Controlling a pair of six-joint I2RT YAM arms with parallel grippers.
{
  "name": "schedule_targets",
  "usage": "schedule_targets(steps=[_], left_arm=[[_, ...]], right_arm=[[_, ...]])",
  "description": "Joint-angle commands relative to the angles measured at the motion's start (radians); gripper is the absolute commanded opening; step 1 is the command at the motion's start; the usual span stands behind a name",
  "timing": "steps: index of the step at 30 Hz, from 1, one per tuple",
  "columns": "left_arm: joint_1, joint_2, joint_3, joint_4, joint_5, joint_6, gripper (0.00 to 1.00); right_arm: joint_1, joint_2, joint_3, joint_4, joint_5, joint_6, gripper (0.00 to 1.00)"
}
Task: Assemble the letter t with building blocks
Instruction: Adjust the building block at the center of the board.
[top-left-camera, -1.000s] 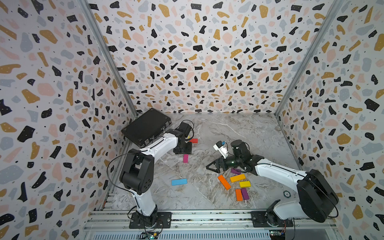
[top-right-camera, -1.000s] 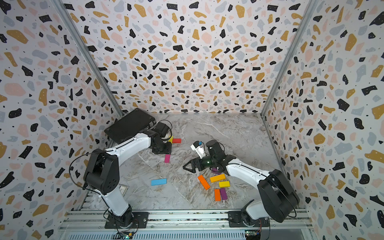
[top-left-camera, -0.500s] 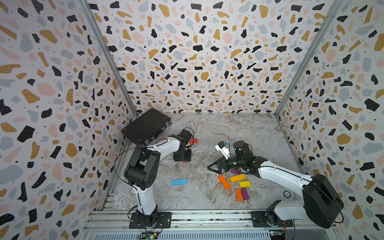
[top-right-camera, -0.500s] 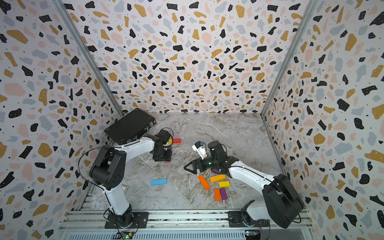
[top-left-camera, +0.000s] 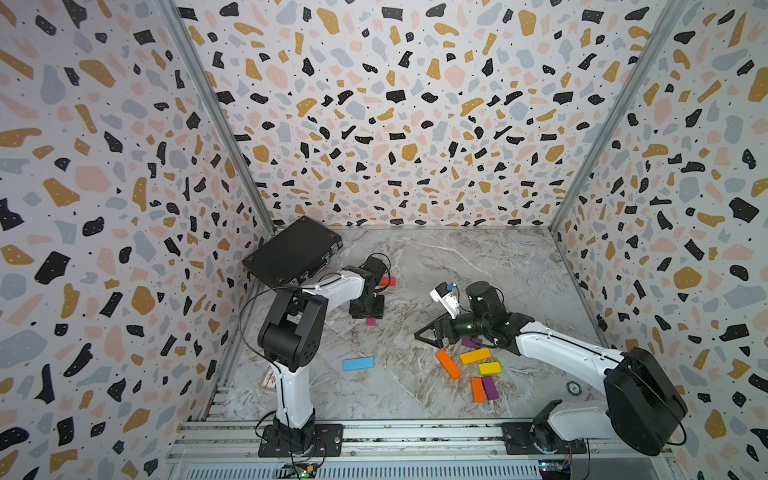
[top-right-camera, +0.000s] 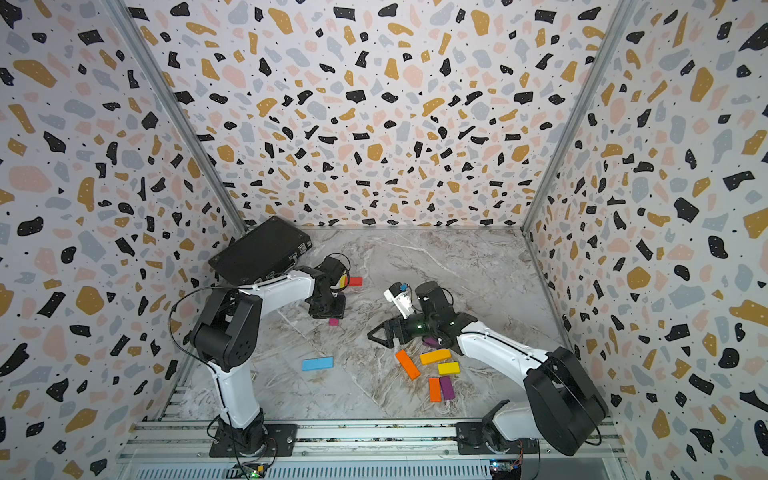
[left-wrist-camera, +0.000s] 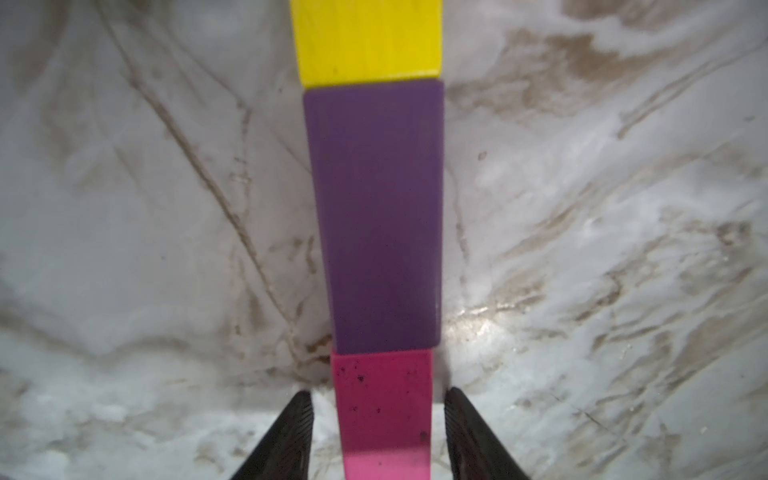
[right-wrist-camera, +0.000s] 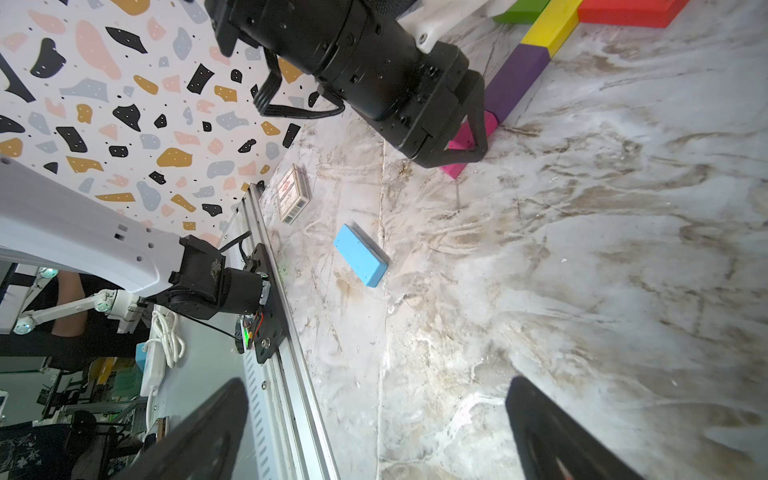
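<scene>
In the left wrist view a yellow block (left-wrist-camera: 365, 41), a purple block (left-wrist-camera: 378, 216) and a pink block (left-wrist-camera: 382, 407) lie end to end in a line. My left gripper (left-wrist-camera: 379, 391) is open and straddles the pink block, with a thin gap at each finger. In a top view only the pink block's end (top-left-camera: 370, 321) shows below the left gripper (top-left-camera: 366, 309). A red block (top-left-camera: 387, 281) lies beside the line's far end. My right gripper (right-wrist-camera: 376, 381) is open and empty, low over bare floor. A blue block (top-left-camera: 358, 363) lies alone at the front.
Orange (top-left-camera: 448, 364), yellow (top-left-camera: 489, 368) and purple (top-left-camera: 490, 387) blocks lie loose by the right arm. A black case (top-left-camera: 293, 251) leans in the back left corner. A small card box (right-wrist-camera: 293, 199) lies by the front rail. A green block (right-wrist-camera: 519, 12) sits to the left of the yellow one.
My left gripper has moved toward the front, from beside the red block to over the pink block. The right gripper has barely shifted.
</scene>
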Motion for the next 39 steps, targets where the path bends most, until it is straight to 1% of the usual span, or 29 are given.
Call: schedule_targets(steps=[1,7,12,20,23,28,39], left_arm=[[-0.006,0.020,0.026,-0.005,-0.008,-0.009,0.50],[-0.014,0.028,0.034,-0.013,-0.007,-0.015,0.47],[-0.021,0.028,0.028,-0.013,-0.011,-0.020,0.47],[-0.023,0.025,0.028,-0.020,-0.013,-0.035,0.43],[-0.025,0.020,0.023,-0.025,-0.014,-0.047,0.43],[-0.027,0.020,0.016,-0.023,-0.018,-0.052,0.46],[-0.034,0.016,0.008,-0.016,-0.021,-0.063,0.45]], right_arm=[[-0.003,0.001,-0.006,0.007,-0.008,-0.001,0.99],[-0.003,-0.002,-0.006,0.007,-0.010,0.000,0.99],[-0.003,-0.006,-0.008,0.003,-0.010,-0.002,0.99],[-0.003,-0.012,-0.006,0.000,-0.012,-0.002,0.99],[-0.003,-0.016,-0.006,-0.001,-0.012,-0.002,0.99],[-0.003,-0.017,-0.004,-0.002,-0.013,-0.003,0.99],[-0.003,-0.022,-0.011,0.001,-0.012,-0.001,0.99]])
